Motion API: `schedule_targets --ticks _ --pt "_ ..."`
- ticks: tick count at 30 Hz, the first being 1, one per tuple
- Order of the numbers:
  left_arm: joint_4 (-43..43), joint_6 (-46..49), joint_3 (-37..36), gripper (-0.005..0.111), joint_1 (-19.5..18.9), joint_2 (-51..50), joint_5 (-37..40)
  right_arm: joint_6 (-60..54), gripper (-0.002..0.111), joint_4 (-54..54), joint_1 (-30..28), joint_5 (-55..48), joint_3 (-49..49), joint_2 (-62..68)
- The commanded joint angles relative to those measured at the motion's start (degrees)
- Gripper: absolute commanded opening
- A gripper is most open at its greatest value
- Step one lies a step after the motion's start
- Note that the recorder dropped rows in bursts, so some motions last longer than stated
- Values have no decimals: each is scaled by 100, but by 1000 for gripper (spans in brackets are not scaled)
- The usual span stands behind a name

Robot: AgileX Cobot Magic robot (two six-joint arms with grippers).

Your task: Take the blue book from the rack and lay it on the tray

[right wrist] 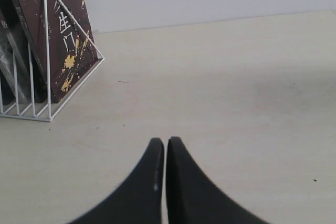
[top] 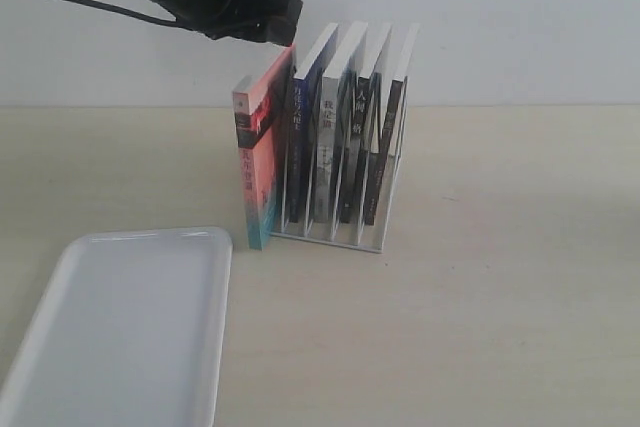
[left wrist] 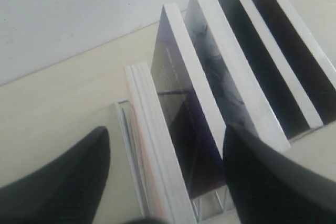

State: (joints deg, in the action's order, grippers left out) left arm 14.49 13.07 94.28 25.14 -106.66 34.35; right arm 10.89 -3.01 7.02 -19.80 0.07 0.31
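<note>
Pale matte tabletop (top: 480,277); left hand (left wrist: 167,135) wide over blue book (top: 298,147) in wire rack (right wrist: 47,51)

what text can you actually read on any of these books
"罗生门": white characters on the dark brown book cover.
Too blurred to read: the lettering on the grey book, the blue book, the pink book and the black spines.
</note>
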Motion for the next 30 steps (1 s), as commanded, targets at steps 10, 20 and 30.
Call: schedule_targets --ticks 10,20,30 --pt "-319 -278 1463 60 7 361 2517 -35 1 -27 -6 70 -7 -31" --pt "-226 -39 1503 60 482 -53 2576 -35 1 -27 -6 70 -7 -31" --pt "-20 -53 1779 60 755 -167 2592 -35 1 -27 -6 70 -7 -31"
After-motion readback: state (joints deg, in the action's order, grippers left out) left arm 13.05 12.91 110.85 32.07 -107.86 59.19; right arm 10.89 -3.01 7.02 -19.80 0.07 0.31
